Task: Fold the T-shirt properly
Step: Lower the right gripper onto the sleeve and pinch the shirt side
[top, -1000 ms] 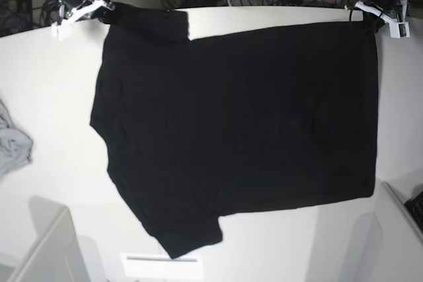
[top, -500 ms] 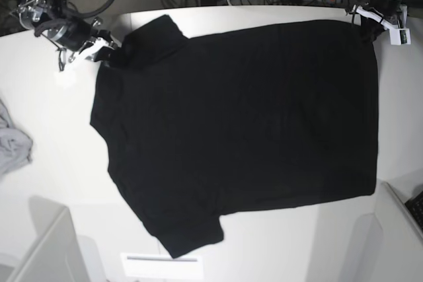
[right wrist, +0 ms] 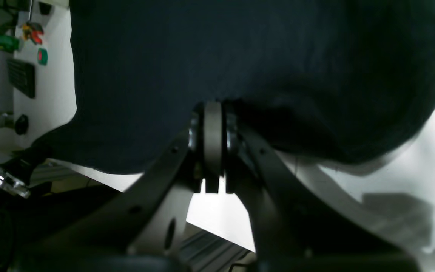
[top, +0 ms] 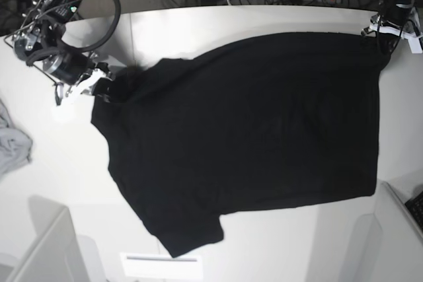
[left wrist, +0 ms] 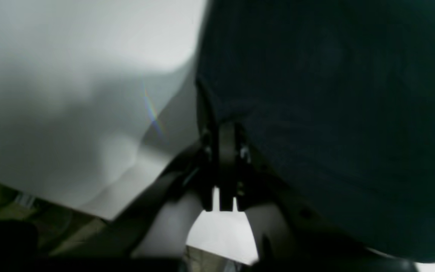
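T-shirt [top: 251, 137]: lay spread on the white table [top: 53, 183], back edge lifted between the two grips.
Right gripper [top: 100, 88]: jaws pinched shut on the sleeve-side corner, cloth draped just past the fingertips.
Left gripper [top: 384, 34]: jaws closed on the hem corner.
Why: both far corners held, apparently to carry that edge over for a fold.
Long axis: ran gripper to gripper; collar end toward the right gripper.
Grey cloth [top: 12, 143]: well apart from both.

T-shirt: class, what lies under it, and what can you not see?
The black T-shirt lies spread on the white table, which shows all around it. Whatever is under the cloth, and any print, is covered.
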Robot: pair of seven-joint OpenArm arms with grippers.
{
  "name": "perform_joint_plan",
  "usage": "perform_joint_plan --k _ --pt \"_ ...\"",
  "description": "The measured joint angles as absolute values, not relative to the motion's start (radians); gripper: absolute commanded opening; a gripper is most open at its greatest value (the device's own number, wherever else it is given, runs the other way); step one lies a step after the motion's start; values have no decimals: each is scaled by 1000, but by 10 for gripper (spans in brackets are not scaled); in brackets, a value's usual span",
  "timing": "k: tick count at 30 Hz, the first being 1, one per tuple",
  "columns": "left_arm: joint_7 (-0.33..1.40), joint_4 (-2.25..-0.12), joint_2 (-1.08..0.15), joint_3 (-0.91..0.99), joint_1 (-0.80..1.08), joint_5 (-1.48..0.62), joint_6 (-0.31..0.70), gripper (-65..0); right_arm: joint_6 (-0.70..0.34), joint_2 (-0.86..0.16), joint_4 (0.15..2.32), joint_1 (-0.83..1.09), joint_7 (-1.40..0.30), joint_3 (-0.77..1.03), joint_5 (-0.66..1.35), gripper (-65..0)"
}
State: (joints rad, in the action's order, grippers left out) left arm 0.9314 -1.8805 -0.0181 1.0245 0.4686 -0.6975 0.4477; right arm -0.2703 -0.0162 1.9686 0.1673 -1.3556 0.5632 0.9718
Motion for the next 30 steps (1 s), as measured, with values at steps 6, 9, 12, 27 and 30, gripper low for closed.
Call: perform_joint_plan --k 6,9,12,27,30 --pt "931 -1881 -18 1024 427 -702 417 -650 -270 -21 1881 113 -1354 466 968 -650" --pt "934 -1880 -16 1024 418 -700 371 -650 -270 -19 1828 64 -1351 438 968 -650" --pt "932 -1880 -18 1025 386 -698 340 -650 -270 -19 1760 22 -1345 434 968 -650" --pt "936 -1880 -19 940 324 -698 180 -650 -270 -20 1599 -210 -1341 407 846 -650" --pt "933 -1880 -21 931 323 -697 164 -650 -270 -19 1551 -232 -1282 345 841 -650"
